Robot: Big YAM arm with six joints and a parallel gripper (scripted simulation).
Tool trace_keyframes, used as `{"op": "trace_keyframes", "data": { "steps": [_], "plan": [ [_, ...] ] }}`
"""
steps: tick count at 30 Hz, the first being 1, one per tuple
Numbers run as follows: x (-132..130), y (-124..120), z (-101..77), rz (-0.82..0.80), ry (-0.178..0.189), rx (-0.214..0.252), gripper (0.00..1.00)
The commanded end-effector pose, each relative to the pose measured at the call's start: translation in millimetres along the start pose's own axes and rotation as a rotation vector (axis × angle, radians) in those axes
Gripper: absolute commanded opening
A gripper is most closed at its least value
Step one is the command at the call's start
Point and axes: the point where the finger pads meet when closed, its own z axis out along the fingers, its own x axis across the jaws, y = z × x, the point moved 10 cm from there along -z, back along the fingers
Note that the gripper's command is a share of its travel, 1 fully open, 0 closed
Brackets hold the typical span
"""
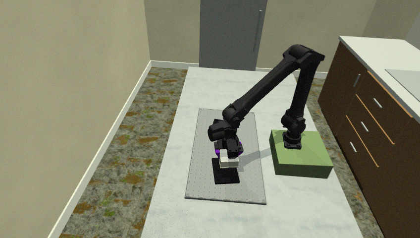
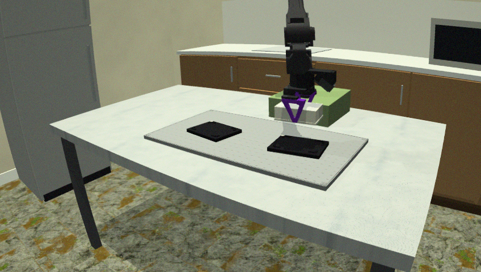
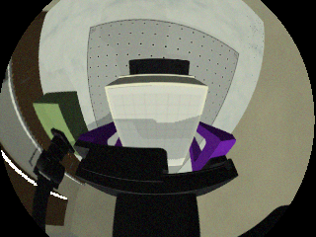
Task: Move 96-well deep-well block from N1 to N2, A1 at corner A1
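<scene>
My gripper [image 1: 229, 153] is shut on the white deep-well block [image 1: 229, 161], with a purple finger on each side. It holds the block level and upright in the air, well above the black nest N1 [image 1: 225, 174]. In the exterior view the block [image 2: 296, 111] hangs straight above N1 [image 2: 298, 146], and the gripper [image 2: 294, 109] grips it from above. The empty black nest N2 [image 2: 214, 130] lies to the left on the same plate. In the wrist view the block [image 3: 157, 115] sits between the fingers, with N1 [image 3: 158, 66] beyond it. In the top view the arm hides N2.
Both nests sit on a grey perforated plate [image 2: 256, 144] on the white table. The arm stands on a green block [image 1: 300, 156] beside the plate. Brown cabinets with a white counter [image 2: 337, 55] run behind the table.
</scene>
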Motion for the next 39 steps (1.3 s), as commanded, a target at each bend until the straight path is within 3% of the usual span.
{"op": "trace_keyframes", "data": {
  "steps": [1,22,23,25,33,39],
  "plan": [
    [-19.0,9.1,-35.0,0.004,-0.089,-0.031,0.0],
    [-19.0,9.1,-35.0,0.004,-0.089,-0.031,0.0],
    [-21.4,-1.2,-34.7,0.059,-0.091,-0.032,0.0],
    [-5.4,-12.3,-18.7,0.124,-0.049,-0.019,0.0],
    [-3.8,-32.2,-17.2,0.323,-0.053,-0.027,0.0],
    [-2.0,-52.2,-16.8,0.301,-0.053,-0.024,0.0]
  ]
}}
